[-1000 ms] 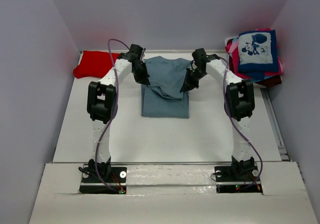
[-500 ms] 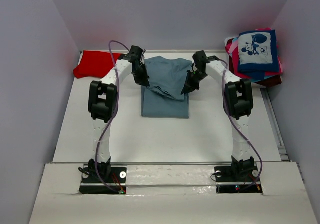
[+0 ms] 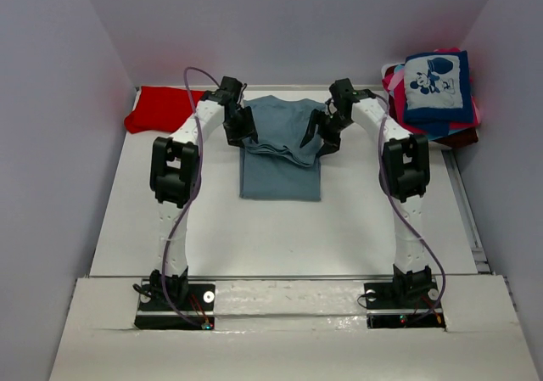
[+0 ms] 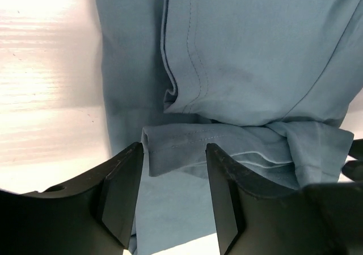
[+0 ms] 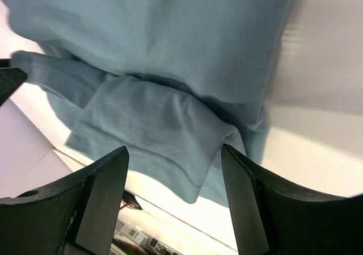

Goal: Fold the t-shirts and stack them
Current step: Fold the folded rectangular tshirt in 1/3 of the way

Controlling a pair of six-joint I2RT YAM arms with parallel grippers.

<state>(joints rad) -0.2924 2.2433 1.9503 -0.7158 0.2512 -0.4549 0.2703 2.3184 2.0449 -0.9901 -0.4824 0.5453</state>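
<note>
A second ago both arms pinched the soft dusty grey-blue t-shirt (image 3: 280,148) shut at its doubled-over edge; now the left pincer (image 4: 173,153) and the right pincer (image 5: 174,151) stand with their jaws parted and nothing between them, the cloth lying loose underneath. In the overhead view the left pincer (image 3: 241,130) and right pincer (image 3: 327,133) sit about where they did before, one at each side of the shirt. By my reading the fold has just been let go, so this shirt is partly folded but not finished, and it has yet to join the pile. The shirt lies in the middle of the white desk (image 3: 280,237), between the two arms: its near part is a flat, fairly neat rectangle, while across the middle a layered edge runs at a slant, rumpled, with a double-stitched hem and a small bunched flap showing in the left wrist view. A plain red t-shirt (image 3: 161,108) waits at the far left corner, and a navy mouse-print t-shirt (image 3: 437,84) tops the folded stack at the far right.
</note>
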